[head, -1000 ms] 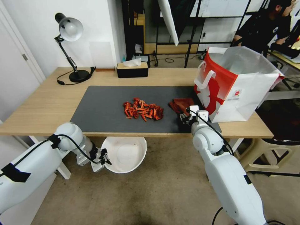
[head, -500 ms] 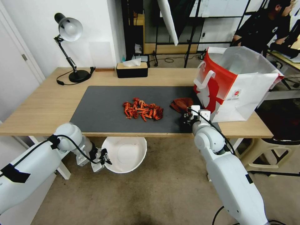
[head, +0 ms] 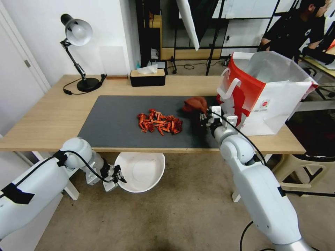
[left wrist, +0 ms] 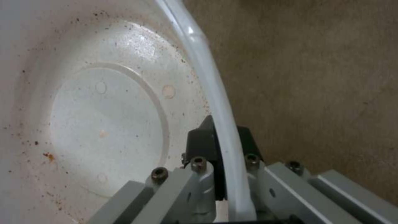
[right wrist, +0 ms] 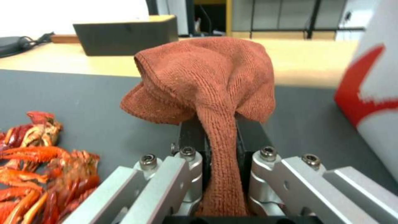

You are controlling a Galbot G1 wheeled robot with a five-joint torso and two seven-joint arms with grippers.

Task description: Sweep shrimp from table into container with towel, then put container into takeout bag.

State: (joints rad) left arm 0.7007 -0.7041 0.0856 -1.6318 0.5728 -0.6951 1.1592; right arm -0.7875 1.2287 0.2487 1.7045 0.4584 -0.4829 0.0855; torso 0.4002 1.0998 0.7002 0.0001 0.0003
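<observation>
- From the head camera I see my right tool [head: 201, 116] over the dark grey mat [head: 115, 122] on the long light-wood table [head: 52, 115], between the pile of small glossy red-orange shrimp [head: 159, 124] and the white paper takeout bag with the red panel [head: 260, 94].
- The right wrist camera gives the detail the head camera cannot: the right tool [right wrist: 222, 146] is pinching a fold of the rust-red knitted towel [right wrist: 207, 81], which bunches up above the black pads [right wrist: 248, 133]; the shrimp [right wrist: 37, 168] lie on the mat just to one side of it.
- That same wrist picture shows the red panel of the bag [right wrist: 369, 93] close on the other side, and the black tissue box [right wrist: 124, 29] at the far edge of the table.
- On the head camera my left tool [head: 117, 175] is below table height, at the rim of the round white bowl-shaped container [head: 143, 170], which hangs under the table's near edge, beneath the shrimp pile, with carpeted floor [head: 174, 216] under it.
- The left wrist camera confirms the grip: the left tool [left wrist: 224, 143] is clamped across the thin rim of the container [left wrist: 104, 118], one pad inside and one outside. It also shows brown specks on the inner wall, too small to see from the head.
- A black desk lamp [head: 78, 52] stands at the table's far left corner.
</observation>
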